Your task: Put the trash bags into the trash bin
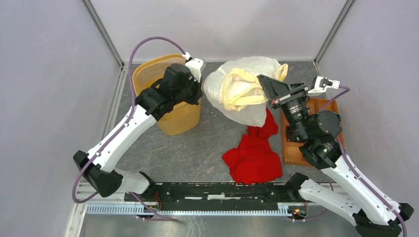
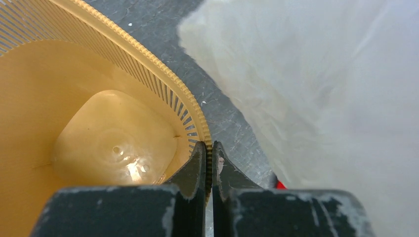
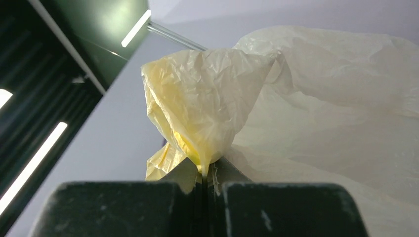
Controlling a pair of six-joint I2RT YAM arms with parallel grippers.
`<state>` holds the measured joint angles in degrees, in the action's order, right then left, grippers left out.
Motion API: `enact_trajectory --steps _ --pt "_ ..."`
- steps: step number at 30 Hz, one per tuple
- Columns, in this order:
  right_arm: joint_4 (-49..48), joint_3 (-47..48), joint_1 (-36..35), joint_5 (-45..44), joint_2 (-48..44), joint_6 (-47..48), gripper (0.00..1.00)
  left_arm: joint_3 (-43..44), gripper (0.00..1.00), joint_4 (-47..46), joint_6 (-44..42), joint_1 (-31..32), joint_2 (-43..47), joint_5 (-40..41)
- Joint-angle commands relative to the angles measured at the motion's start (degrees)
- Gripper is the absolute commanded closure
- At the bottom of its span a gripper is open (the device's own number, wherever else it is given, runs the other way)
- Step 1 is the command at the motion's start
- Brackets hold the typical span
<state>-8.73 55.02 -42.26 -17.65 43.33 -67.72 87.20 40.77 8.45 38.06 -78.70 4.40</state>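
Bag in hand, bin held by its rim: we see the right hand (image 3: 205, 170) pinched shut on a gathered fold of the thin, cream-white, translucent plastic trash bag (image 1: 245, 114). The film bunches yellowish just above its closed fingertips and billows off to the right in the wrist view.

From above, the trash bag spreads as a wrinkled mound toward the back of the tabletop (image 1: 197, 148). It lies just left of that hand and to the right of the yellow-orange plastic trash bin (image 1: 180, 118), wholly outside it. A strip of bare grey surface separates the two. Whether the bag's lower edge rests on the surface, we cannot tell.

The left hand (image 2: 208, 150) is closed narrowly on the right side of the bin's rim, with one finger inside the slotted upper wall and one outside. The bin stands upright, its glossy floor in plain sight from the wrist camera.

A crumpled red cloth (image 1: 253, 158) lies on the near side of the bag, its upper end meeting the bag's lower edge. A brown wooden tray (image 1: 292, 153) sits at the right, partly hidden by the right arm.

The tabletop is mottled dark grey, boxed in by pale lilac-grey walls (image 1: 212, 24), with metal posts (image 1: 104, 32) at the rear corners.
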Motion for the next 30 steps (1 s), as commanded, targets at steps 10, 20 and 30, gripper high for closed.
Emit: enact_trajectory --steps 10,20,30 --pt "-17.01 15.75 -0.01 7.17 9.38 -18.83 1.0 -9.91 0.98 0.18 5.66 1.4 12.05 -11.57" --pt "-17.51 25.28 -0.34 11.13 16.5 -27.59 1.0 -10.53 0.37 0.38 5.03 1.46 18.73 -12.23" --pt "-18.86 31.81 -5.37 16.33 26.11 -30.64 1.0 -12.38 0.08 -10.16 6.02 1.41 35.76 -2.05"
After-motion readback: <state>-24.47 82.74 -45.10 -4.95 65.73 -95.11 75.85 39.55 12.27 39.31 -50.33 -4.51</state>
